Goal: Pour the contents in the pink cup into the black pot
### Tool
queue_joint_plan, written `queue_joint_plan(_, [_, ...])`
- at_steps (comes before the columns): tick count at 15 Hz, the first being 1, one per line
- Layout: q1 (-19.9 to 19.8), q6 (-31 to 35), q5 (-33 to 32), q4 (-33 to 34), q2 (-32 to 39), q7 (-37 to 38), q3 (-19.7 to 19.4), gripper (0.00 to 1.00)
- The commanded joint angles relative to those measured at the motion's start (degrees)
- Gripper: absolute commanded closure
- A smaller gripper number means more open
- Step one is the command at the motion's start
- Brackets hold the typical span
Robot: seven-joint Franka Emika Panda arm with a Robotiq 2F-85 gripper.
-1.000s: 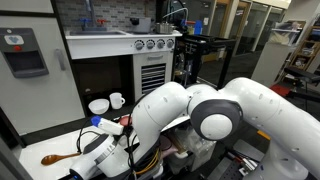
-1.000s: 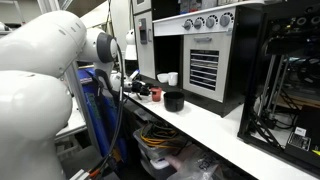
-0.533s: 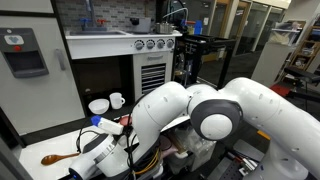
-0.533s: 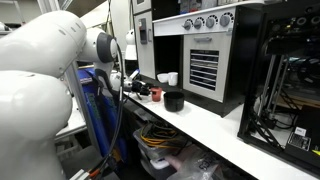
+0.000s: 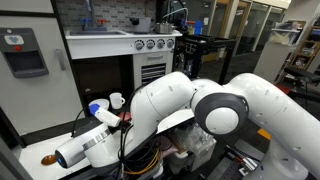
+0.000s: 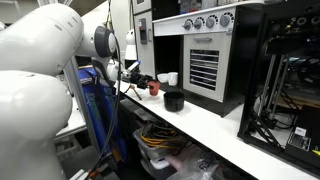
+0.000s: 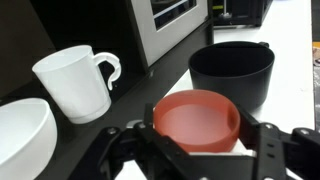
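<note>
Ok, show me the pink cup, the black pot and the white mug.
pink cup (image 7: 197, 120), wrist view, on the inside of the cup, seen through its mouth.
black pot (image 7: 235, 85), wrist view, on its outer front wall.
white mug (image 7: 72, 85), wrist view, on its side wall.

Lab break area: knobbed appliance (image 5: 152, 44), wall dispenser (image 5: 22, 52), metal equipment rack (image 6: 290, 90) beside counter (image 6: 222, 126).

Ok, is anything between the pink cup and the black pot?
Nothing visible. In the wrist view the black pot lies right behind the pink cup; the white mug and white bowl stand off to the side.
</note>
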Motion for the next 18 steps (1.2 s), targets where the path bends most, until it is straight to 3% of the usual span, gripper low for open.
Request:
queue_joint_plan(1, [-1.3, -1.6, 4.4, -1.3, -4.3, 2.0, 1.1, 0.49])
queue_joint_plan(10, [-6.8, 1.9, 17.0, -8.2, -14.6, 8.9, 3.1, 0.49])
queue_joint_plan(18, [-13.6, 8.8, 22.9, -18.5, -23.4, 11.9, 4.9, 0.49])
